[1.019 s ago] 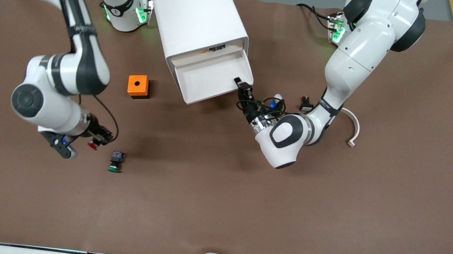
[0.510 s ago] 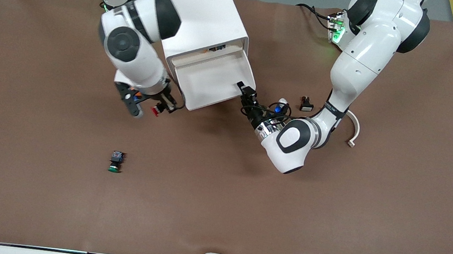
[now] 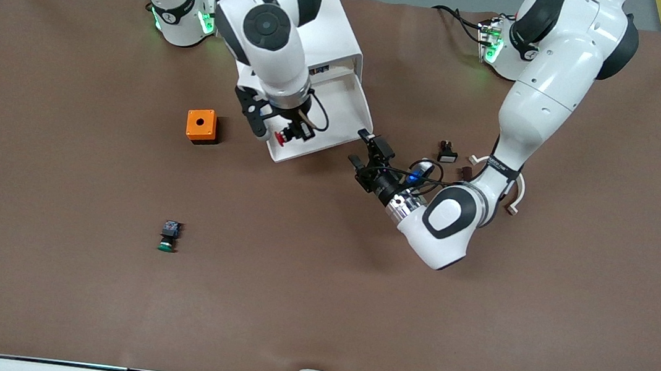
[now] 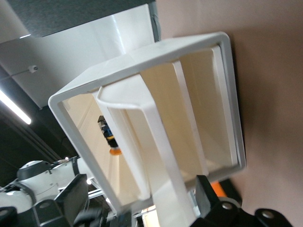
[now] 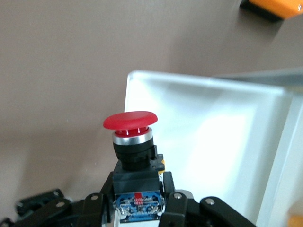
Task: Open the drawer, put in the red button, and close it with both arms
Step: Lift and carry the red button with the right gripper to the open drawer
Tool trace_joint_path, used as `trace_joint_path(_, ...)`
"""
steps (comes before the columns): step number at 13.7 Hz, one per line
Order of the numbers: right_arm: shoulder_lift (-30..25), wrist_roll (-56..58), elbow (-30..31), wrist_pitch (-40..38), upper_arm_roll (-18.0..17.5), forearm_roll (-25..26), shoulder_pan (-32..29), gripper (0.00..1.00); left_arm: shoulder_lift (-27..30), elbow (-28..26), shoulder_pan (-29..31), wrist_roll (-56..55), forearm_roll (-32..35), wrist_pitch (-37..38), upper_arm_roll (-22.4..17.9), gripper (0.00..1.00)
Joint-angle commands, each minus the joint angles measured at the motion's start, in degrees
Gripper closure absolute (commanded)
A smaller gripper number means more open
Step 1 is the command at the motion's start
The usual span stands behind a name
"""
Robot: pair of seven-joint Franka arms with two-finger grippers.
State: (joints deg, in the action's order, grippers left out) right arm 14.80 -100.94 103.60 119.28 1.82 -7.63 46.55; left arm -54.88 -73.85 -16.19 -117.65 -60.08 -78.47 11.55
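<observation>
The red button (image 3: 279, 137) is up in the air, pinched by its black body in the right gripper (image 3: 284, 133), cap pointing away from the wrist. In the right wrist view the red cap (image 5: 130, 120) hangs over the corner of the drawer (image 5: 208, 142), whose white floor shows bare beneath it. The drawer (image 3: 339, 109) stands pulled out of the white cabinet (image 3: 289, 25), which sits close to the worktop edge where the arms' bases are, about midway along it.

The left gripper (image 3: 371, 153) hangs just off the drawer's front corner toward the left arm's end, its fingers spread and holding nothing. In the left wrist view the cabinet's open front (image 4: 156, 127), with the drawer jutting out, takes up the middle of the frame.

The orange box (image 3: 201, 126) with a hole sits on the worktop (image 3: 316, 308) beside the cabinet, toward the right arm's end. The green-capped button (image 3: 168, 236) lies well apart from it, nearer to the front camera. A small black part (image 3: 446, 152) and a curved white piece (image 3: 517, 194) lie near the left arm (image 3: 539, 103).
</observation>
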Motion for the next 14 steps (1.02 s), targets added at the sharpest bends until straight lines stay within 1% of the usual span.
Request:
trace_joint_path(1,1.63,-4.61,0.55,2.88,0.91,-0.89,3.19,1.0,0.47,1.77,0.71,8.71,-1.01,0.51,-0.22,0.0)
trace_joint_path(2,2.07,-6.1,0.46,3.15,0.91,-0.89,3.54,1.0,0.56,1.95,1.06,12.67,-0.83,0.51,-0.13,0.0)
trace_joint_path(3,2.34,-6.81,0.46,3.15,0.82,-0.89,3.72,1.0,0.56,3.34,1.07,17.32,-0.48,0.51,-0.56,0.0)
trace_joint_path(4,2.77,-7.43,0.46,3.15,0.82,-0.89,4.07,1.0,0.56,4.66,1.07,21.54,-0.31,0.59,-1.7,0.0)
trace_joint_path(6,3.74,-10.06,0.46,4.37,0.91,-0.89,5.04,1.0,0.82,4.94,0.19,31.81,1.71,0.42,-3.37,0.0)
trace_joint_path(9,4.45,-10.86,0.29,5.26,0.91,-0.89,5.83,1.0,3.19,5.12,-0.16,44.57,6.45,-0.98,-3.38,0.0)
trace_joint_path(10,4.45,-11.12,0.29,5.43,0.91,-0.89,6.09,1.0,4.42,5.03,-0.16,48.62,8.64,-2.29,-3.29,0.0)
trace_joint_path(11,4.45,-11.12,0.29,5.35,0.91,-0.89,6.27,0.97,5.56,5.03,-0.25,51.53,10.92,-4.48,-3.29,0.0)
trace_joint_path(12,4.54,-11.13,0.2,5.17,0.82,-0.89,6.27,0.62,6.62,5.03,-1.03,54.43,13.21,-7.37,-3.21,0.0)
trace_joint_path(13,4.54,-11.13,0.02,5.0,0.82,-0.63,6.36,0.01,7.32,5.03,-1.39,56.89,15.15,-10.01,-3.2,0.0)
trace_joint_path(14,4.54,-10.95,-0.5,4.65,0.9,-0.63,6.19,0.0,8.2,4.94,-1.48,58.22,16.64,-12.74,-3.03,0.0)
